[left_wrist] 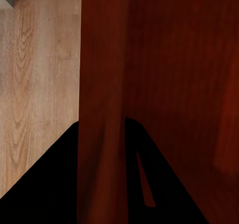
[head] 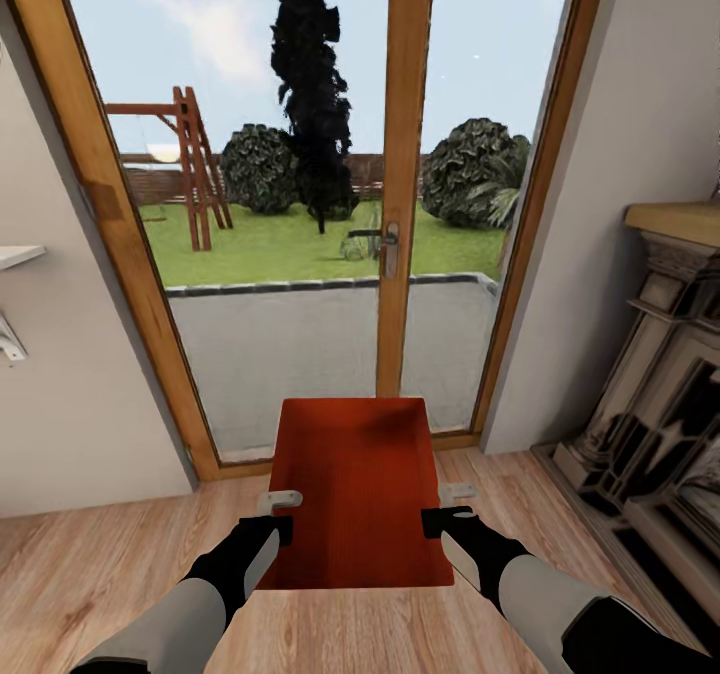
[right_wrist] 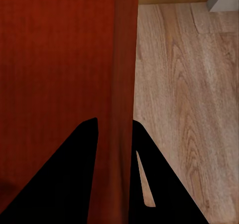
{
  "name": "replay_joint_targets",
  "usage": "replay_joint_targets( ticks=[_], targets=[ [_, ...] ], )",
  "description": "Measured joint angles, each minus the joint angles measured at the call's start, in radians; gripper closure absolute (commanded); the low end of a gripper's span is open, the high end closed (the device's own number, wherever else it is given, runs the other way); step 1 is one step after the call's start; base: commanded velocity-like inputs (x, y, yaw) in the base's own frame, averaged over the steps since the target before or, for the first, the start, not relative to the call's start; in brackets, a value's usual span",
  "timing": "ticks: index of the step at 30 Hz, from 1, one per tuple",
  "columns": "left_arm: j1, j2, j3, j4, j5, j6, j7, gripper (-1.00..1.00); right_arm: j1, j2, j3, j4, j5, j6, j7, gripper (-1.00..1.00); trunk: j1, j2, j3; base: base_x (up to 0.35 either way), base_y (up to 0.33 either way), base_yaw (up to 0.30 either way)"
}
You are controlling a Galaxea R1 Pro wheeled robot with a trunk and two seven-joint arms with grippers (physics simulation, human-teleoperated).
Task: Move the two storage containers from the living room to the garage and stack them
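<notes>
bin: 1 storage container [head: 352, 494] held above the wood floor [head: 90, 574] facing the glass door [head: 330, 204] | left gripper [left_wrist: 112, 154] + right gripper [right_wrist: 113, 149] each clamped over a side wall | risk: uneven arm motion twists rim free, bin drops

The light wood-plank floor [head: 90, 564] runs under the red-orange rectangular open-top plastic bin [head: 355, 494], which is held above it. Planks show just outside the black fingers [left_wrist: 59, 184] gripping either bin wall. A light stone fireplace [head: 650, 424] stands on the planks, well apart from the right fingers.
</notes>
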Motion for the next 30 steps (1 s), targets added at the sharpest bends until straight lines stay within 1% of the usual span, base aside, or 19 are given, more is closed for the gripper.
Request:
replay_joint_targets(
  ticks=[30],
  targets=[
    [0.000, 0.000, 0.000, 0.000, 0.000, 0.000, 0.000, 1.00, 0.000, 0.000, 0.001, 0.000, -0.001, 0.000, 0.000, 1.00, 0.000, 0.000, 0.047, 0.000, 0.000, 0.000]
  ],
)
